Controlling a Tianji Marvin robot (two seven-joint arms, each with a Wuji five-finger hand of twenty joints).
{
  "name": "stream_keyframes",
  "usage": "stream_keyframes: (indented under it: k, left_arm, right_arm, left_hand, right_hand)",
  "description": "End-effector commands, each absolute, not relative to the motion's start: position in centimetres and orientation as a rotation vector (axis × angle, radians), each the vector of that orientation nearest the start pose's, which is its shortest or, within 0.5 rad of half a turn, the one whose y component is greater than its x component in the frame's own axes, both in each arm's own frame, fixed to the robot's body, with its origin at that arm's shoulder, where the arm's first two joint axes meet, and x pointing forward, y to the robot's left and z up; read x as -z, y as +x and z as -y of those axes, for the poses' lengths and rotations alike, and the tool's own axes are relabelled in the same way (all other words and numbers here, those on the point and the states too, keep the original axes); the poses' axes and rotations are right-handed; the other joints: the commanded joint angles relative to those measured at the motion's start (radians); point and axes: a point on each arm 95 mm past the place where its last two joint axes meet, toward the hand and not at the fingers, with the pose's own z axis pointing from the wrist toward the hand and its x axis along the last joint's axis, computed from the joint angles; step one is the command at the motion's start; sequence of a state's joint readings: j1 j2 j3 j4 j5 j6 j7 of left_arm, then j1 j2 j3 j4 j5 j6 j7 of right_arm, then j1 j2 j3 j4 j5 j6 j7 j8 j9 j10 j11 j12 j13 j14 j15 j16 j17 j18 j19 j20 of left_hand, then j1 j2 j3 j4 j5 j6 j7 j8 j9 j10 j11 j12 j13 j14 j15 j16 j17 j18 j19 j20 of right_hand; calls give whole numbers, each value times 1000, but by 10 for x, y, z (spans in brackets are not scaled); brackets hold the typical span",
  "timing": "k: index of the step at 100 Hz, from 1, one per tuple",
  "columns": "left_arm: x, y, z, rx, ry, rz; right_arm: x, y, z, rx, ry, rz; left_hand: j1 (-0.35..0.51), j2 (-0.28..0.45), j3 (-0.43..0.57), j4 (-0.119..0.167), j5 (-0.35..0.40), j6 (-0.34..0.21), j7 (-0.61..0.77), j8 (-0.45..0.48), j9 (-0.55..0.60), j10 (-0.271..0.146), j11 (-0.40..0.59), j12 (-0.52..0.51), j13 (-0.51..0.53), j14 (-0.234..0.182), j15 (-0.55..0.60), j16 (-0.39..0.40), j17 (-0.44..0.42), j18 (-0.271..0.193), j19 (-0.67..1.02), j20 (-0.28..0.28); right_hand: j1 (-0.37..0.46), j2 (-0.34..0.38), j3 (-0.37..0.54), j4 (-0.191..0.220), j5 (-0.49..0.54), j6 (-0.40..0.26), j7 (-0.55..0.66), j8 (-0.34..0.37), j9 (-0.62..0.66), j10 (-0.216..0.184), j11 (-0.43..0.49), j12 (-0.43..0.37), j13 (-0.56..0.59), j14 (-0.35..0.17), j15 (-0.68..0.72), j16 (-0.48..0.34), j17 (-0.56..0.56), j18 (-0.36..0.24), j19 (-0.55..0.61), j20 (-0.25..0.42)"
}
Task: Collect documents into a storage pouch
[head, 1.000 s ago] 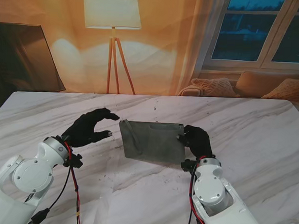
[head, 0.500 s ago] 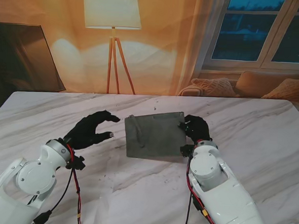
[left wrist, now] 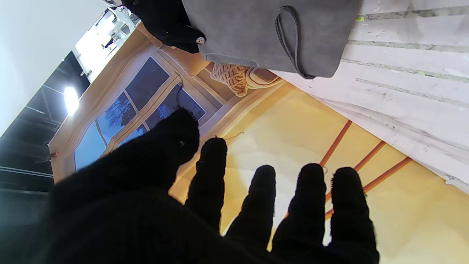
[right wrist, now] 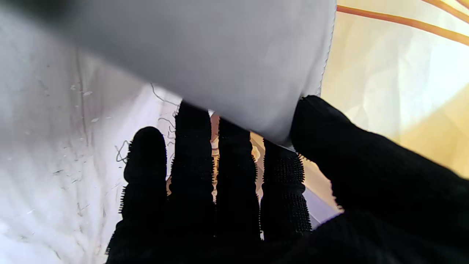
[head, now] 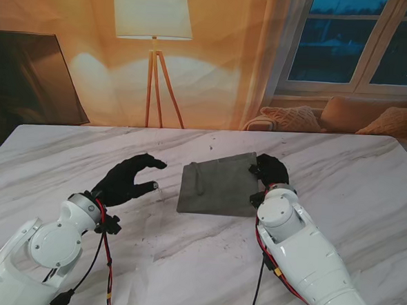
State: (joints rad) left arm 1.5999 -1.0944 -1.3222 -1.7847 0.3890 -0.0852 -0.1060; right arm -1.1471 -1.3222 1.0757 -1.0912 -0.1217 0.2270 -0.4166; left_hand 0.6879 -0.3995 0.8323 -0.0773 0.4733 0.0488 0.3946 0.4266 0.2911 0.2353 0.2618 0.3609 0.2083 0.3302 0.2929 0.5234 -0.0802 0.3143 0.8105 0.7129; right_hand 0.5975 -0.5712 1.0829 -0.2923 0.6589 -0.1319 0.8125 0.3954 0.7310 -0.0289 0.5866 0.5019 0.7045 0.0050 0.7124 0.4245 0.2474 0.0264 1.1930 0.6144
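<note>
- The right hand (head: 268, 172) pinches the grey pouch (head: 217, 188) by its right edge (thumb on top, 4 fingers beneath).
- The pouch lies mid-tabletop (head: 340, 175); the left hand (head: 128, 179), spread and empty, hovers left of it.
- Advice: steady the pouch's loop side before opening it.

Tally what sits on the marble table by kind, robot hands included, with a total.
Grey pouch: 1
Black-gloved hands: 2, the left hand and the right hand
Loose documents: 0 visible
Total: 3
</note>
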Motion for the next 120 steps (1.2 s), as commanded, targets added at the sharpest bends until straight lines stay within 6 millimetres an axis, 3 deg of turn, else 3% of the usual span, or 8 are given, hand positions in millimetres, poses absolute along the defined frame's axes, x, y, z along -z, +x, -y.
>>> stream_keyframes:
  k: [1,3,7,37,61,84,92,120]
  left_arm:
    - [260,396,7,2024,-1626,-1221]
    - [260,396,8,2024,-1629,-1219]
    - [261,396,9,2024,-1635,-1214]
    - [276,396,16,2020,-1705,-1179]
    - [281,397,18,2014,-1736,-1176]
    - [282,399,20,2015,-1741,-1167]
    - [283,400,21,2016,-1746,-1162]
    - [285,404,25,1995,-1746,-1151]
  right_arm:
    - [335,520,-5,-1600,1997,-526]
    - [336,520,-5,-1592,2003,-533]
    - [337,521,-3,-1572,2011,-544]
    - [340,522,4,-1471,2030,-636]
    - [336,524,14,-1416,1946,-757]
    - [327,521,22,-1438,1872,-782]
    - [323,518,23,-1461,1864,-779]
    - [308,499,22,-1570,1859,-790]
  left_hand:
    - [-3,9,-18,19,-17,3,-16,-10,16,-23,1,9,-5,-26,1,8,-9,-36,15,14]
    - [-4,9,-18,19,-16,3,-16,-10,16,-21,1,9,-5,-26,1,8,-9,-36,15,14]
    - [-4,10,-19,19,-16,3,-16,-10,17,-22,1,9,-6,-26,1,8,-9,-36,15,14]
    - [2,10,-17,20,-16,8,-17,-10,18,-22,4,10,-7,-27,2,9,-10,-37,15,15]
    - [2,13,-21,20,-17,9,-19,-11,17,-22,3,10,-12,-28,-1,8,-10,-39,12,14]
    - [2,12,-22,20,-24,16,-24,-13,16,-21,4,11,-14,-28,-2,8,-11,-40,5,11]
    - [0,13,-23,20,-31,20,-29,-16,16,-24,4,11,-13,-29,-2,8,-11,-40,2,10]
    - [-7,18,-36,21,-59,31,-58,-29,18,-21,7,14,-34,-24,-13,5,-16,-43,-42,-7]
  right_hand:
    - [-90,41,32,97,-76,-32,-124,52,-115,-25,-26,-44,-71,-46,-52,-6,-48,-50,-63,32]
    - [-115,45,35,148,-93,-23,-166,97,-143,-23,-29,-49,-91,-50,-61,-7,-62,-56,-79,39]
    - [-148,18,39,163,-160,-8,-199,118,-216,-19,-38,-53,-142,-60,-82,-11,-99,-70,-114,39]
    - [-213,-27,-27,167,-388,-9,-296,103,-538,-53,-135,-130,-407,-98,-286,-89,-259,-127,-385,39]
    - [-245,-87,-60,160,-487,-30,-377,112,-558,-83,-355,-200,-538,-138,-419,-137,-317,-146,-643,36]
    - [-263,-78,-70,162,-489,-23,-384,121,-556,-79,-358,-183,-535,-141,-421,-135,-297,-140,-670,52]
    - [-263,-69,-80,168,-480,-19,-398,148,-549,-75,-352,-150,-526,-138,-419,-129,-278,-137,-719,126]
    - [-258,-52,-84,171,-401,59,-396,138,-516,-61,-222,-130,-475,-115,-410,-129,-242,-117,-711,151]
